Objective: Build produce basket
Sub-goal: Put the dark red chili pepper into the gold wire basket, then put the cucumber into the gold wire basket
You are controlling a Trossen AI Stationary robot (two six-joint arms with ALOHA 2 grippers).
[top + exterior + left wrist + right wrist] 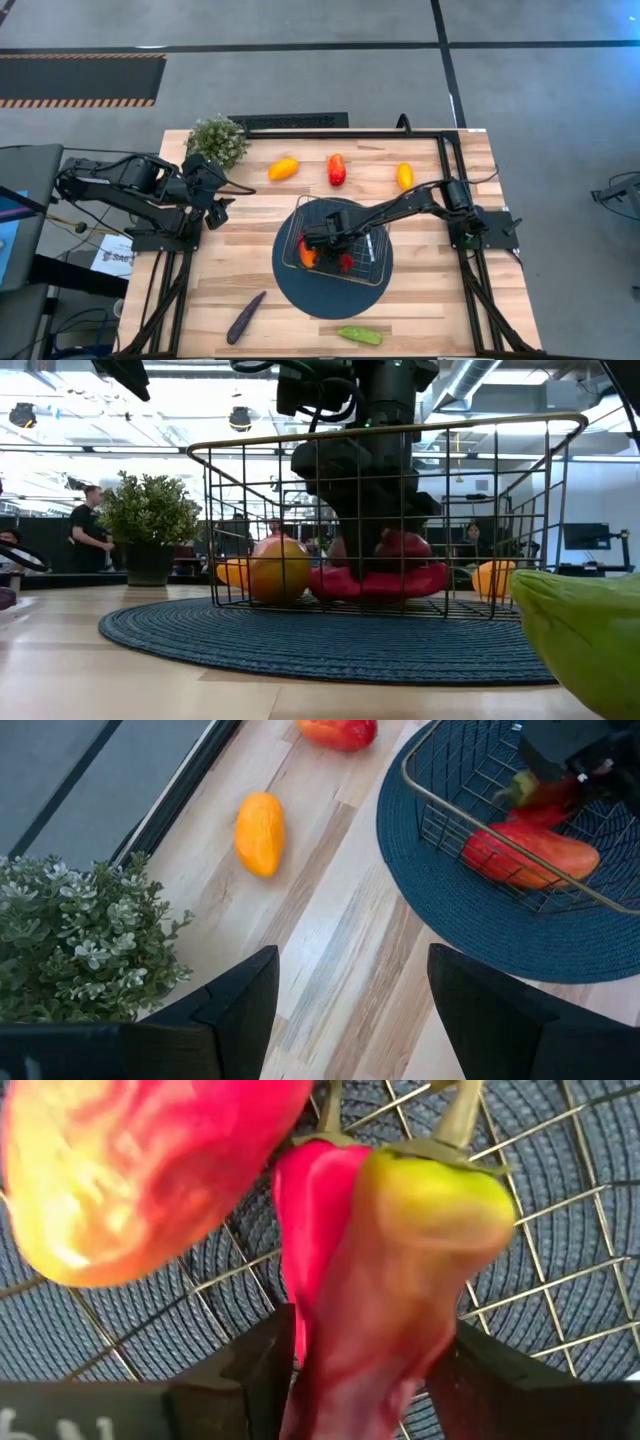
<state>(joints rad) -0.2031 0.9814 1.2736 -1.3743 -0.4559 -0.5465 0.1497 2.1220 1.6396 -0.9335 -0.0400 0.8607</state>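
The wire basket (372, 262) stands on a round dark-blue mat (330, 297) at the table's middle. My right gripper (322, 243) reaches down into it, open, with one finger on each side of a red pepper with a yellow-green shoulder (420, 1260). That pepper lies on the basket's mesh floor beside another red pepper (310, 1210) and a bigger red-orange one (130, 1170). Outside the basket lie an orange pepper (283, 168), a red one (337, 169), a yellow one (404, 176), a purple vegetable (246, 316) and a green one (359, 335). My left gripper (215, 210) waits open at the left. My right gripper comes from above, pointing down, with its fingers (250, 1370) along the two sides of the red pepper's lower body (350, 1360). I cannot tell whether they touch it. The pepper lies on the basket's floor against its red neighbour.
A bushy potted plant (217, 140) stands at the far left corner, close to my left gripper. In the low view the green vegetable (580, 640) fills the near right corner. Bare wood lies between the mat and the left arm.
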